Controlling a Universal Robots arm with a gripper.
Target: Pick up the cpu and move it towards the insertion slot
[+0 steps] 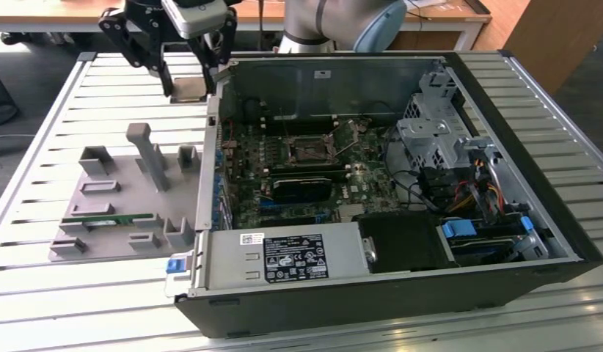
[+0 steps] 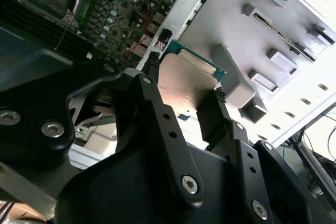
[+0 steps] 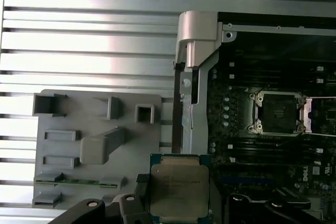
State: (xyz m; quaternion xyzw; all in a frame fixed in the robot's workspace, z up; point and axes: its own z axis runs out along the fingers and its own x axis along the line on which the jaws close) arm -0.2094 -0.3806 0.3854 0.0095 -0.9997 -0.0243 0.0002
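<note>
A slatted metal worktop (image 1: 47, 132) is carrying an open computer case (image 1: 400, 293). The cpu (image 3: 178, 191) is hanging above the worktop at the case's far-left corner, pinched by opposite edges in the hand (image 2: 184, 90), which is closing only to the chip's width. It looks light, stiff and fragile, best held by the rim. The insertion slot (image 1: 312, 149) is sitting empty inside the case; the grey fixture tray (image 1: 96, 213) is holding a green memory stick (image 1: 108, 218).
</note>
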